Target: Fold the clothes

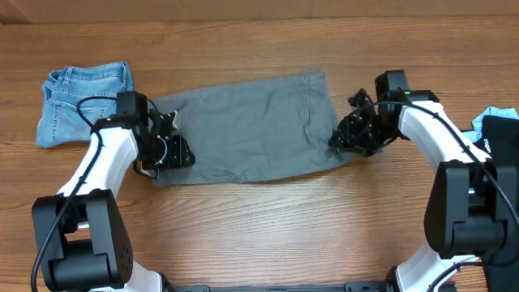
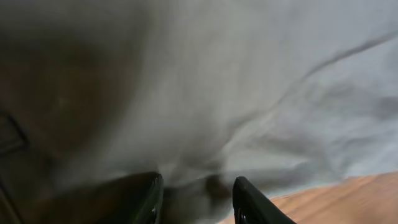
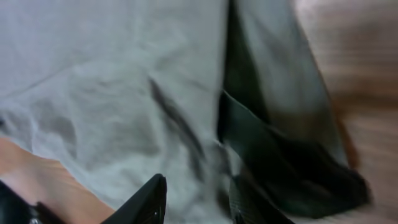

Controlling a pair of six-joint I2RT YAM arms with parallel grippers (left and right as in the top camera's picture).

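Note:
The grey shorts (image 1: 247,126) lie spread flat across the middle of the table, long side running left to right. My left gripper (image 1: 168,151) sits low on their left end, near the front corner. In the left wrist view its fingers (image 2: 196,199) are apart with bunched grey cloth (image 2: 249,93) between them. My right gripper (image 1: 347,138) is on the right end, near the front corner. In the right wrist view its fingers (image 3: 199,202) are apart over grey cloth (image 3: 93,93), next to a dark fold opening (image 3: 280,162).
Folded blue denim shorts (image 1: 85,101) lie at the back left, just behind my left arm. A light-blue garment (image 1: 496,122) lies at the right edge. Bare wooden table (image 1: 268,235) runs along the front.

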